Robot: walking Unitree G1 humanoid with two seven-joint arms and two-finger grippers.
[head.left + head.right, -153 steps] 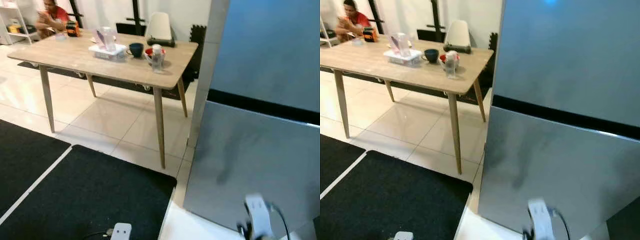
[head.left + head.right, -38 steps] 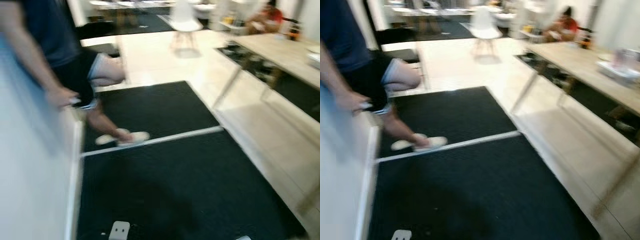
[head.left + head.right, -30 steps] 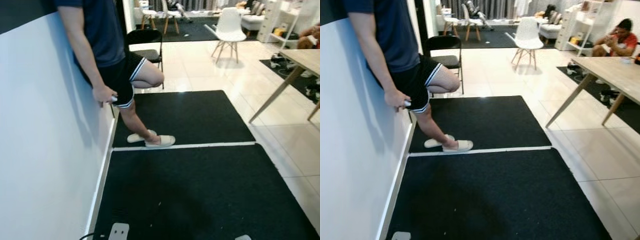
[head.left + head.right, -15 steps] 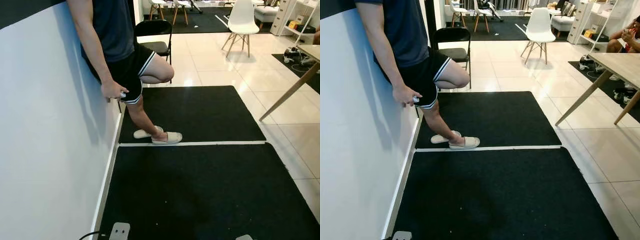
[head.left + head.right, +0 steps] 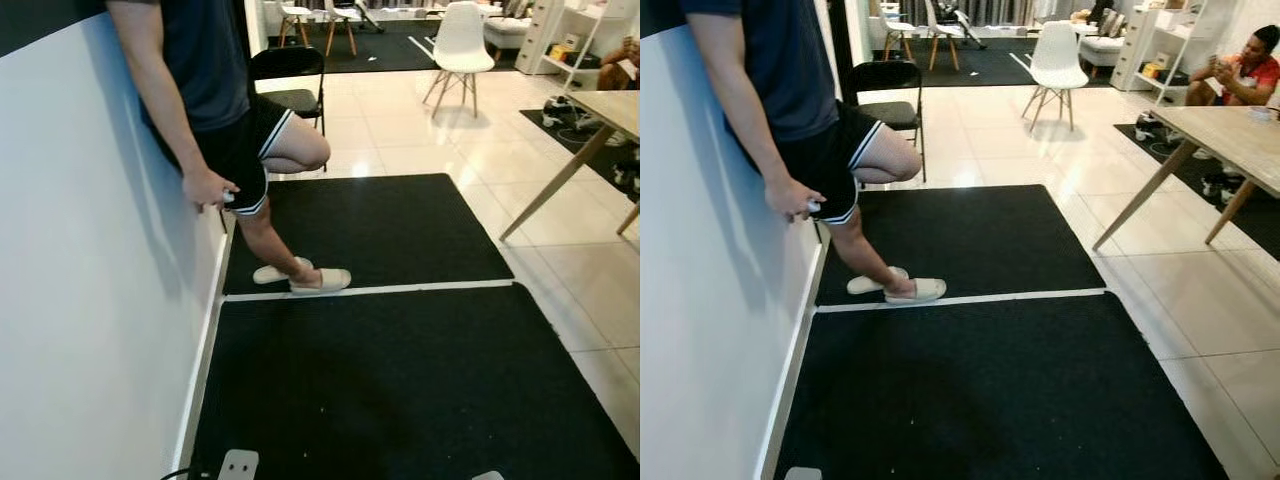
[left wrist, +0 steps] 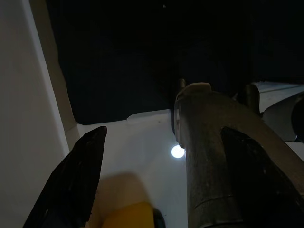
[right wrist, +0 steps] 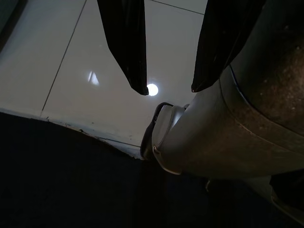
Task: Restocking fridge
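Both arms hang idle at my sides. Seen from its wrist camera, my left gripper (image 6: 165, 129) is open above the edge of a black mat and white floor, its black fingers (image 6: 71, 185) wide apart with nothing held. My right gripper (image 7: 168, 89) hangs open over pale floor tiles, also holding nothing. Part of my grey leg (image 7: 223, 137) lies beyond it.
A person (image 5: 215, 110) leans on the white wall (image 5: 90, 300) at the left, one foot in a slipper (image 5: 320, 280) on the black mats (image 5: 390, 380). A black folding chair (image 5: 290, 85) and white chair (image 5: 458, 40) stand behind. A wooden table (image 5: 1230, 135) and a seated person (image 5: 1245, 70) are at right.
The camera swung away from the grey fridge and the table to face the mats and wall. Over the last second the view only panned slightly. The leaning person keeps the same pose.
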